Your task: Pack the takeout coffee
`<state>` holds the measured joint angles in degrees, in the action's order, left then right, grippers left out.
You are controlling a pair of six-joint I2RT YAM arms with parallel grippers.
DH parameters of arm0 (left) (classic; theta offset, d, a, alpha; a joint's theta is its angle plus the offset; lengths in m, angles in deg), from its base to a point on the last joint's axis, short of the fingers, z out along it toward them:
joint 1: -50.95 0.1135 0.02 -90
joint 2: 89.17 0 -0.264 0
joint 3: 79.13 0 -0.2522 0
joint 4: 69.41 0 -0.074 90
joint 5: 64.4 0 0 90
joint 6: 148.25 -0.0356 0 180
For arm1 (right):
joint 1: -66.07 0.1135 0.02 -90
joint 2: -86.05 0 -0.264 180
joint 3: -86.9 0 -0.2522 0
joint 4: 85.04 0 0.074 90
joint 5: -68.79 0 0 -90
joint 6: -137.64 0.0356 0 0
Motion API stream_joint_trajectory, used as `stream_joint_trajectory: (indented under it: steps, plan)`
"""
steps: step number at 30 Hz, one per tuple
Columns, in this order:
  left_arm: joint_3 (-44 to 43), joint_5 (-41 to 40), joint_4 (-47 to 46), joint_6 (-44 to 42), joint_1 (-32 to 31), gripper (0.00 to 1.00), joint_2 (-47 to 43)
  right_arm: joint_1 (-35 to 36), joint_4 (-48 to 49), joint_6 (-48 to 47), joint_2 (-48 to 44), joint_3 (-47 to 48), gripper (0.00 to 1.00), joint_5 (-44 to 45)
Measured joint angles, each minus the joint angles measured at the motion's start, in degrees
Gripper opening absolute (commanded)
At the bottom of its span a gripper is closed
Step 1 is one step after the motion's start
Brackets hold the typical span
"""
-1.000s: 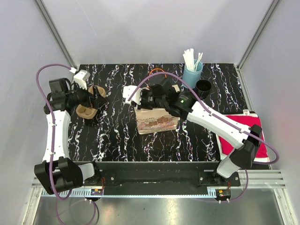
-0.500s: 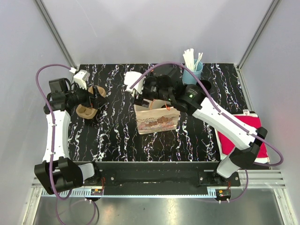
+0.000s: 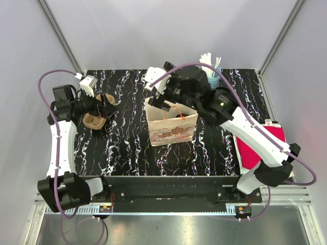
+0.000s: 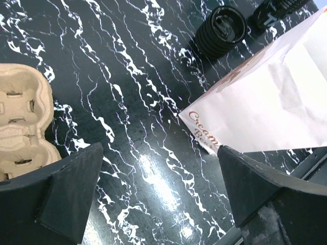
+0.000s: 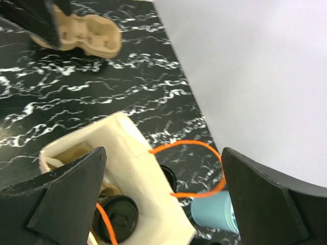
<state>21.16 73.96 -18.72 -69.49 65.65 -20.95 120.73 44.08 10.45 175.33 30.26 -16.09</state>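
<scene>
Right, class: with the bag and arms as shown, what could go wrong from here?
The orange handle arcs just below the open right gripper; lifting away could snag it and tip the paper bag.
The left gripper sits by the cup carrier, so nothing steadies the bag.
The right arm crowds the blue cup and might knock it.

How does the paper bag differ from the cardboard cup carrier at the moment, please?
The paper bag stands upright in the middle of the table; the cup carrier lies low at its left side. The bag is pale and printed, with orange handles; the carrier is plain brown pulp. The bag holds a black-lidded cup; the carrier's visible wells look empty. Both are paper packaging.
</scene>
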Motion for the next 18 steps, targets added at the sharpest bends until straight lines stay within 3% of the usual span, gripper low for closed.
stream_joint_trajectory:
  steps: [6, 13, 18]
  plan:
    - [0.4, -0.1, -1.2, 0.9, 0.0, 0.99, -2.0, -5.9, 1.3, 1.6, -4.1, -0.2, 1.0, 3.5]
    - [-0.2, -0.7, -1.0, 0.3, 0.0, 0.99, -2.6, -21.3, 4.7, 5.5, -8.0, -3.7, 1.0, 4.2]
    - [-5.6, -4.7, 0.7, 0.2, 0.0, 0.99, -2.6, -31.8, 4.8, 9.7, -10.1, -7.0, 1.0, 1.8]
